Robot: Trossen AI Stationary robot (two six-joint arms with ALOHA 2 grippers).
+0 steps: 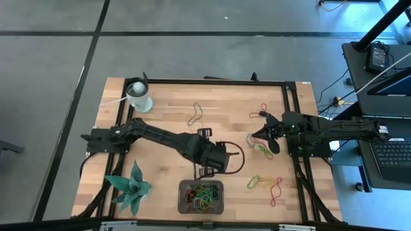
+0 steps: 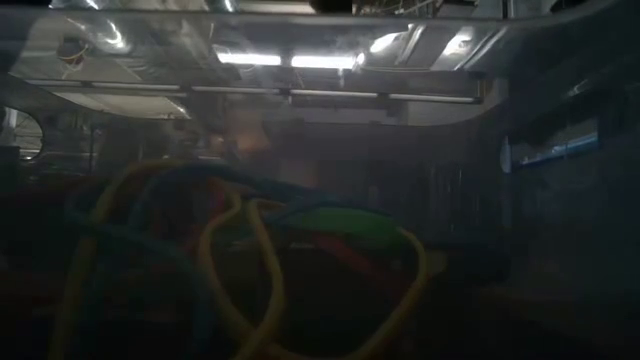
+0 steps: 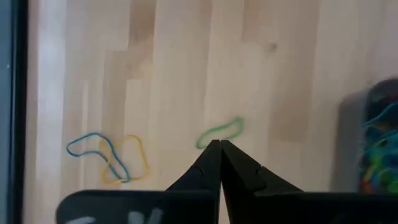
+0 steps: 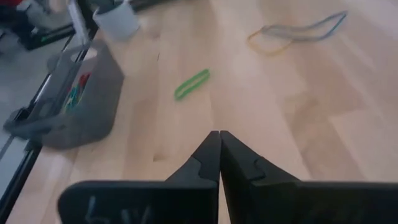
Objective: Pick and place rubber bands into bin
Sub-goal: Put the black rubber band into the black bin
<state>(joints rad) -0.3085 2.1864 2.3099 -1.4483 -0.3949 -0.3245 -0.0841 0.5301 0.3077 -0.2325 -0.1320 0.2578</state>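
The bin (image 1: 182, 196), a dark grey tray, sits at the table's near edge with several coloured rubber bands (image 1: 202, 196) in it. It also shows in the left wrist view (image 3: 354, 130) and the right wrist view (image 4: 93, 93). My left gripper (image 1: 207, 171) hovers just beyond the bin's far rim, shut and empty. More bands lie loose on the wood: a blue and a yellow one (image 3: 109, 157), a green one (image 4: 192, 84), and others (image 1: 264, 184). My right gripper (image 1: 264, 136) waits at the right, shut (image 4: 219, 134), with nothing in it. My left gripper has nothing between the tips of its two fingers. The fingers slant steeply down. The green band lies flat on the table, below the tips.
A white cup (image 1: 139, 96) stands at the far left and a green toy plant (image 1: 131, 189) at the near left. Black rails run along the table's far and right sides (image 1: 292, 102). The low view shows blurred coloured loops (image 2: 250, 270) close to the lens.
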